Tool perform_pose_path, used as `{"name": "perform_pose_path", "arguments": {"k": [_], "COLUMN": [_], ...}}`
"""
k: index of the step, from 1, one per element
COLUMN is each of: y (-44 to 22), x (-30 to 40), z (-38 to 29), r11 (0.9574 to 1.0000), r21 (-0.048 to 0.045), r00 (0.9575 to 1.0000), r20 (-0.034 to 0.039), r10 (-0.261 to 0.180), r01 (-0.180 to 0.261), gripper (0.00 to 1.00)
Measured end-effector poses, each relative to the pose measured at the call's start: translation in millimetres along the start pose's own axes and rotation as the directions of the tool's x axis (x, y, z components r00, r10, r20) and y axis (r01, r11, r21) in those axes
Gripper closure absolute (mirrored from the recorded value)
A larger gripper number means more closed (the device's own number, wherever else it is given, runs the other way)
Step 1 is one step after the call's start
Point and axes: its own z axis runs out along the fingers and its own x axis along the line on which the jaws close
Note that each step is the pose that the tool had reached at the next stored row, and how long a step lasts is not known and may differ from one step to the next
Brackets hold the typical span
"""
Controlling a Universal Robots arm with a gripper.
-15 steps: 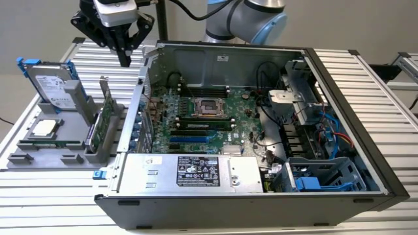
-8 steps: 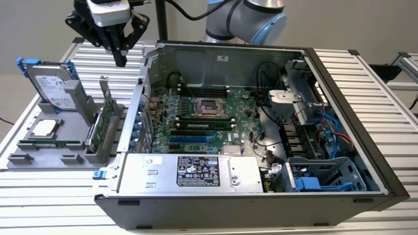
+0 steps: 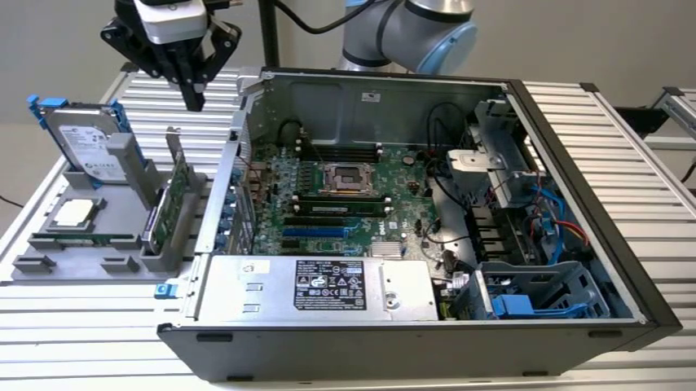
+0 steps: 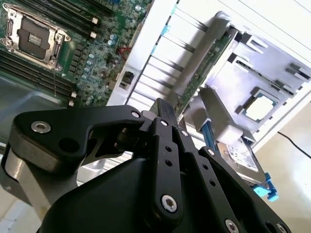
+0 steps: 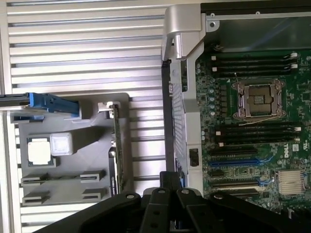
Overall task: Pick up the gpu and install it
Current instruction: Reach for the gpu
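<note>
The slatted metal desk [image 3: 98, 326] carries an open computer case [image 3: 381, 346], which lies on its side with its inside facing up. The green motherboard [image 3: 326, 204] covers the floor of the case, and its processor socket and long expansion slots are bare. A silver power supply [image 3: 315, 287] sits along the case's near wall in the exterior view. Just beside the case, on the exterior view's left, a grey parts holder [image 3: 77, 269] rests on the desk. At its far end a silver hard drive [image 3: 87, 142] in a blue frame leans in a stand. The gpu [image 3: 179, 191] stands upright on its edge in a slot on the side of the holder nearest the case, close to the case's outer wall but apart from it. In the first wrist view it shows edge-on as a thin green strip [image 5: 116, 145]. The black gripper [image 3: 196, 102] hangs above the far end of the gpu, between the hard drive and the case, clear of both. Its fingers [image 4: 163, 109] are pressed together to one tip, with nothing between them. A small square processor chip [image 3: 73, 213] lies flat in the holder.
</note>
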Motion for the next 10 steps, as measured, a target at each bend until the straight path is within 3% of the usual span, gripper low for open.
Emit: {"name": "perform_pose_path", "arguments": {"k": [10], "y": [-0.6], "x": [8.7], "z": [-0.2], "r11": [1.0000], "r21": [0.0000], "r00": [1.0000], "r20": [0.0000], "r10": [0.000], "r01": [0.000], "gripper": [1.00]}}
